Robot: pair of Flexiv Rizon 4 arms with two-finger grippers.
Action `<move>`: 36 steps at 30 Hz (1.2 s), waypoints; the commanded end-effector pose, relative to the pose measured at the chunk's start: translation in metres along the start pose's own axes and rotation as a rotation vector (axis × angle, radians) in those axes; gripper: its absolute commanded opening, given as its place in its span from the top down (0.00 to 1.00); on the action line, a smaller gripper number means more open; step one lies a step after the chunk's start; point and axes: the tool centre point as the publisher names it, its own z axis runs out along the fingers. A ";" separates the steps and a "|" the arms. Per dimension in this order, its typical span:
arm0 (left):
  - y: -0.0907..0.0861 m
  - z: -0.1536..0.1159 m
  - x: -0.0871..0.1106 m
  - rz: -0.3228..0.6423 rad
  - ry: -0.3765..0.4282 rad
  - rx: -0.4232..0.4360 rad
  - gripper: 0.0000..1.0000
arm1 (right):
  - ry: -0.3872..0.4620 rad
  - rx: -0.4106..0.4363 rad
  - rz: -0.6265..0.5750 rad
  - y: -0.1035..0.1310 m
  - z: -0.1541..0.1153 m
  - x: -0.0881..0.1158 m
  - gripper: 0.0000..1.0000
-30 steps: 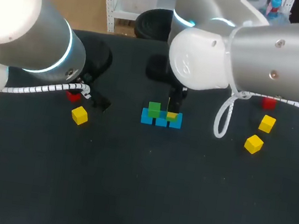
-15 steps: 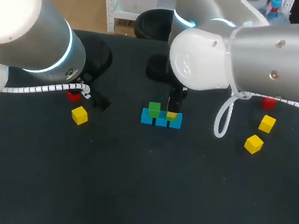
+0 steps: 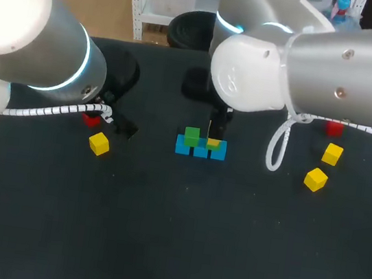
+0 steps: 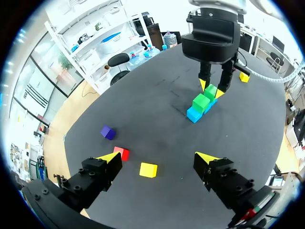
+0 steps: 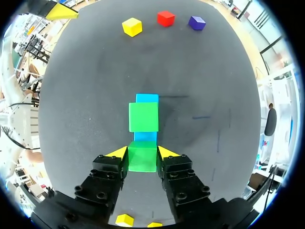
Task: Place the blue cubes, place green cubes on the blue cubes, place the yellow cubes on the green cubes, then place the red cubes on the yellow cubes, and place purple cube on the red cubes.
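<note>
Green cube (image 5: 142, 162) gripped btwn R pincer (image 5: 142, 153) tips, atop blue row (image 5: 147, 98); L pincer (image 4: 157, 157) wide.

**Q:** Support surface?
**A:** One dark table (image 3: 177, 249).

**Q:** Items resting directly on it?
**A:** Centre: a row of blue cubes (image 3: 200, 151), slightly apart.
Left side: a yellow cube (image 3: 99, 144) and a red cube (image 3: 91, 120), with a purple cube (image 4: 108, 132) near the red one.
Right side: second yellow cube (image 3: 315, 179), third yellow cube (image 3: 332, 154) and second red cube (image 3: 334, 129).

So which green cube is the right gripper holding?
The green cube between the right gripper's fingers; the other green cube stands free on the blue cubes.
</note>
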 end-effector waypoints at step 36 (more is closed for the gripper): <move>0.001 0.000 0.000 0.001 -0.002 0.002 0.00 | -0.008 -0.001 0.010 0.000 0.002 0.003 1.00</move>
